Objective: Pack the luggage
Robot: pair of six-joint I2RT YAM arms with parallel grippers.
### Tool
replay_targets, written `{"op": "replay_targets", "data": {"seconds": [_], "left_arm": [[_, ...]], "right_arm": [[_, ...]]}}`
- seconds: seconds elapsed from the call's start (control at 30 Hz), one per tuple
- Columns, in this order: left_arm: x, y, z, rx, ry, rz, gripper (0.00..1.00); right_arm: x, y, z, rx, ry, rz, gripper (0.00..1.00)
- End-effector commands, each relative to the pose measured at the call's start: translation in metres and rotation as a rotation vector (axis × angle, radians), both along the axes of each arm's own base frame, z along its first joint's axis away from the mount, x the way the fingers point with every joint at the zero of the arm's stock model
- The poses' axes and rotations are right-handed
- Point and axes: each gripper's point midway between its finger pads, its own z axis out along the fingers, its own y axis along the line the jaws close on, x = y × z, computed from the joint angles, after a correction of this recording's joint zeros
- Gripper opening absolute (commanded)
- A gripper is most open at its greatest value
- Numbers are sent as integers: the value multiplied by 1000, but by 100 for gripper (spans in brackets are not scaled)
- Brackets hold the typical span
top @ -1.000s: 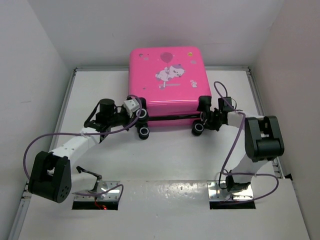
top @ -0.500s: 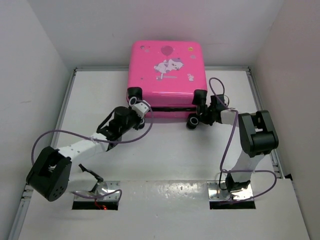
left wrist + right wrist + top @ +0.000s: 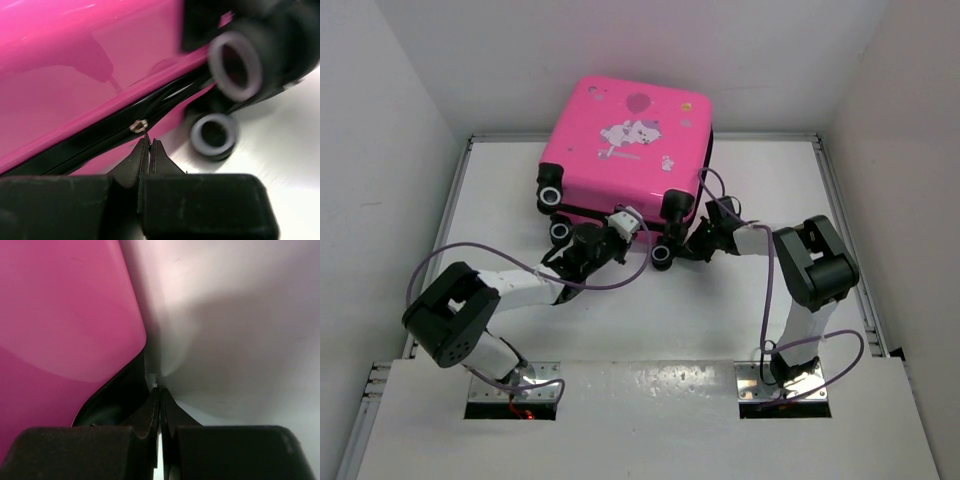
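The luggage (image 3: 625, 145) is a bright pink hard-shell suitcase with a white cartoon animal on its lid. It lies flat at the back middle of the table, turned askew, with its black wheels (image 3: 662, 252) facing me. My left gripper (image 3: 632, 232) is at the near edge; in the left wrist view it (image 3: 148, 143) is shut on the thin metal zipper pull (image 3: 138, 125) of the black zipper seam (image 3: 90, 142) in the pink shell (image 3: 75, 75). My right gripper (image 3: 690, 243) is by the near right corner; it (image 3: 160, 391) is shut beside the shell (image 3: 60, 315), with nothing seen between its jaws.
White walls close in the table (image 3: 650, 310) at the back and both sides. Two grey-rimmed wheels (image 3: 235, 65) stand just right of my left gripper. Purple cables loop from both arms.
The suitcase has swung round and shifted left, its near right corner coming towards the middle. The right gripper has moved left with its near edge, the left gripper slightly right.
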Motion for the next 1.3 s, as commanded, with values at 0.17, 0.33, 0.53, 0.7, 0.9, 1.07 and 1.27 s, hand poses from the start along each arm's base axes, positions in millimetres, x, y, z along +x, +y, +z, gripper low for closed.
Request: {"op": "replay_targets", "data": {"seconds": [0.17, 0.33, 0.53, 0.7, 0.9, 1.07, 1.27], "left_arm": [[-34, -88, 41, -191, -45, -273, 0], [-43, -93, 49, -208, -64, -288, 0], [-77, -96, 53, -185, -107, -392, 0], [-86, -80, 44, -139, -77, -365, 0], [-106, -67, 45, -115, -63, -414, 8], [-109, -61, 53, -81, -76, -416, 74], [-87, -19, 86, -25, -107, -200, 100]], "right_arm": [[22, 65, 37, 151, -107, 93, 0], [30, 68, 39, 159, -139, 104, 0], [54, 81, 56, 176, -231, 141, 0], [54, 68, 63, 160, -261, 154, 0], [50, 30, 66, 133, -274, 146, 0], [51, -7, 87, 65, -365, 182, 10], [26, -44, 136, -128, -546, 292, 12]]}}
